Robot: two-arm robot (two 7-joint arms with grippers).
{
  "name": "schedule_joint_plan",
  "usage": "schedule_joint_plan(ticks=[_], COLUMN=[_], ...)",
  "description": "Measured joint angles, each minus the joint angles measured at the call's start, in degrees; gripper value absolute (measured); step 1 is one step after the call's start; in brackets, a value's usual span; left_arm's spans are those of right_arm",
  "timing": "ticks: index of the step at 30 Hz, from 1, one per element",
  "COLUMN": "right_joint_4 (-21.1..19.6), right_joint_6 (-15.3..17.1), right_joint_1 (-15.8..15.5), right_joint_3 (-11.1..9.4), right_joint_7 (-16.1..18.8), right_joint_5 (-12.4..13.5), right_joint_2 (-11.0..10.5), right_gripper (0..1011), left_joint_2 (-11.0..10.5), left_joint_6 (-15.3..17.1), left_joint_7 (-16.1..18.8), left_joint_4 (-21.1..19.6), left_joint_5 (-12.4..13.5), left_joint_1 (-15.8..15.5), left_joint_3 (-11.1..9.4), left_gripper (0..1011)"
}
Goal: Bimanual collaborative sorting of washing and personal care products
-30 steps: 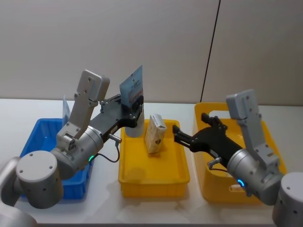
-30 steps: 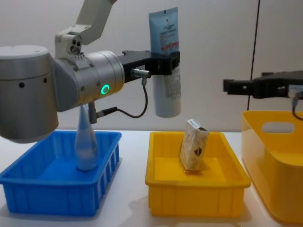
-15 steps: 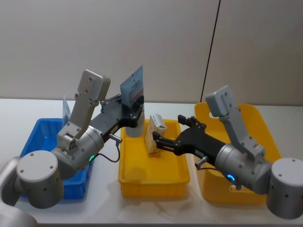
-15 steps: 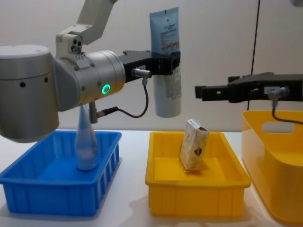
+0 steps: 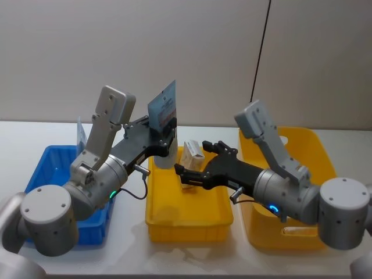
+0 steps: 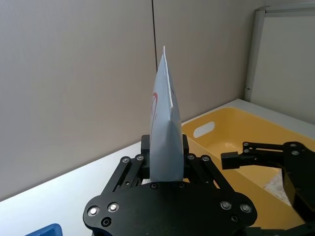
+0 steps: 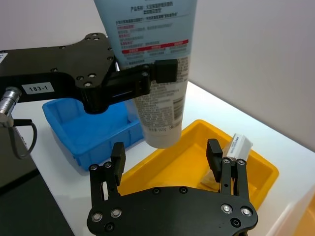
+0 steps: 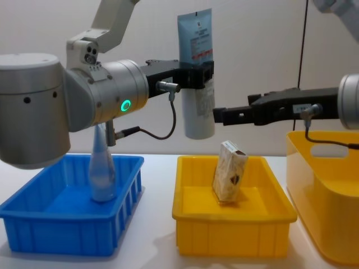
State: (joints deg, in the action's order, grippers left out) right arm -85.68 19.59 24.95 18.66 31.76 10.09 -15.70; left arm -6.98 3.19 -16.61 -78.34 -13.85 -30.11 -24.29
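Light-blue tube [image 8: 195,33] upright, cap down, clamped mid-body by left gripper [image 8: 199,77], hanging above far-left part of yellow tray [image 8: 233,235]. Beige carton [image 8: 229,179] tilted in tray's far part. Right gripper [image 8: 221,116] spread wide, empty, just right of tube's lower end, above carton.

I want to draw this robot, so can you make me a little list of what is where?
Left pincer: shut on the blue tube, holding it upright in the air
Right pincer: open, stretched out beside the tube's lower end
Carton: leaning inside the yellow tray
Blue bin: has a clear tube standing in it
Yellow basket: on the robot's right
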Motion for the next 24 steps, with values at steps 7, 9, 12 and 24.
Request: schedule_joint_plan(ticks=[7, 9, 12, 24], right_joint_4=[3.2, 4.5, 5.5, 12.0], right_joint_6=[-1.1, -1.5, -1.9, -3.6], right_joint_1=[2.8, 3.8, 4.6, 9.4], right_joint_3=[1.6, 2.2, 2.7, 5.3], right_joint_7=[1.7, 2.2, 2.6, 3.6], right_joint_5=[-0.2, -0.3, -0.5, -1.4], right_joint_2=[0.0, 0.1, 0.2, 1.5], right_gripper=[1004, 1004, 1004, 1004], left_joint_2=[0.0, 0.0, 0.0, 0.0], left_joint_6=[0.0, 0.0, 0.0, 0.0], left_joint_7=[0.0, 0.0, 0.0, 0.0], left_joint_4=[0.0, 0.0, 0.0, 0.0], left_joint_5=[0.0, 0.0, 0.0, 0.0], left_joint_1=[0.0, 0.0, 0.0, 0.0], left_joint_3=[0.0, 0.0, 0.0, 0.0], left_gripper=[269, 269, 269, 269])
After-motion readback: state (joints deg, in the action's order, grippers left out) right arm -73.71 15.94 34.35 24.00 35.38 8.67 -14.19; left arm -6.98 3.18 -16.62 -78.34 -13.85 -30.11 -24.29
